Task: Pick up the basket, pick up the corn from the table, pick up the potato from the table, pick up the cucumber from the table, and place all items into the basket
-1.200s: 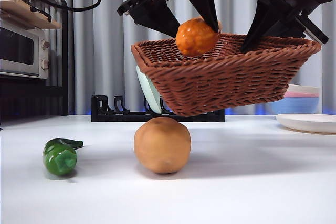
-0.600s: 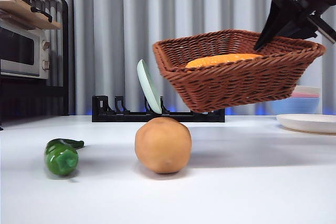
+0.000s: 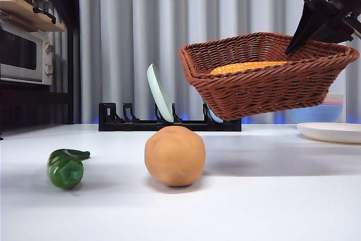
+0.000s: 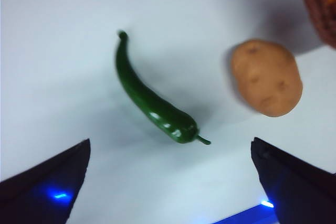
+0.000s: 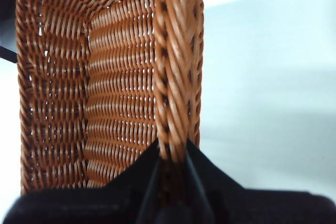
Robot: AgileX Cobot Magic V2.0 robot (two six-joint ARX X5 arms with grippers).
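My right gripper (image 3: pixel 298 42) is shut on the braided rim of the reddish-brown wicker basket (image 3: pixel 271 86) and holds it tilted in the air at the right. The rim (image 5: pixel 176 66) runs between its jaws (image 5: pixel 172 153) in the right wrist view. The orange-yellow corn (image 3: pixel 243 67) lies inside the basket. The tan potato (image 3: pixel 175 155) sits on the table in the middle, and the green cucumber (image 3: pixel 66 167) lies to its left. My left gripper (image 4: pixel 168 182) is open and empty, above the cucumber (image 4: pixel 152 97) and the potato (image 4: pixel 266 77).
A black dish rack (image 3: pixel 124 122) with a pale green plate (image 3: pixel 159 93) stands behind the potato. A microwave (image 3: pixel 22 55) under a shelf is at the far left. A white plate (image 3: pixel 333 131) and a blue bowl (image 3: pixel 318 112) are at the right.
The left gripper let the corn go into the basket and moved away. The basket has moved to the right with the corn lying in it.
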